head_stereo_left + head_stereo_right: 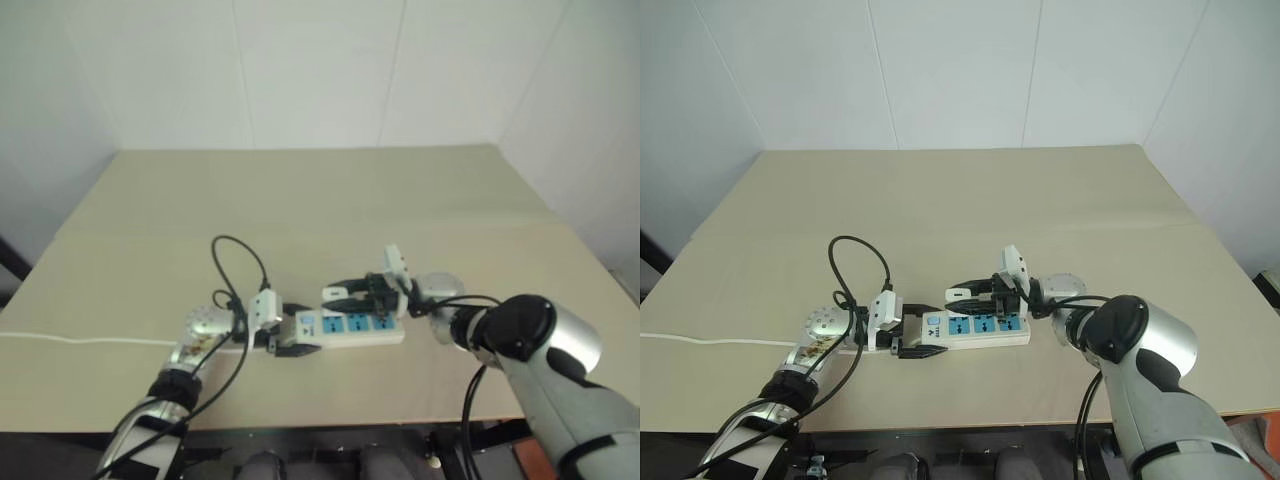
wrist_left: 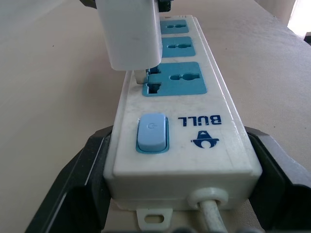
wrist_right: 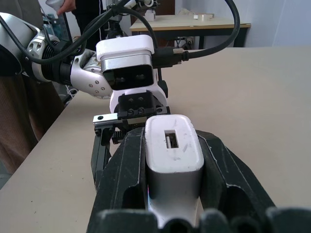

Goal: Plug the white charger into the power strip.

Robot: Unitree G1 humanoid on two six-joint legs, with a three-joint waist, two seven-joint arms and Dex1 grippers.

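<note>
Beige laminate table [image 1: 970, 190]: broad bare top carrying the items below.

White power strip [image 1: 978, 326]: long bar with three blue socket faces, lying flat on the table between the two grippers. In the left wrist view it carries a blue rocker switch [image 2: 152, 132] and the printed word "BULL" on its cable end. That end sits between the left gripper's fingers; the far end reaches under the right gripper.

Left gripper [image 1: 918, 334]: jaws spread wide, one black finger [image 2: 77, 184] pressed along each long side of the strip's cable end, bracing it on the table.

Right gripper [image 1: 970, 292]: black fingers [image 3: 121, 179] closed tight on the white charger, reaching in over the strip from the opposite end, facing the left gripper.

White charger [image 3: 174, 155]: small rounded-cube adapter, clamped between the right gripper's fingers. It stands upright over the socket [image 2: 175, 78] nearest the switch, just ahead of the left gripper's fingers. Its visible metal prong is still outside the slots, beside them at that socket's edge; the body is not yet flush with the blue face.

Thin white cable [image 1: 710, 341]: runs from the strip's gripped end, back past the left gripper, off the table's edge.
</note>
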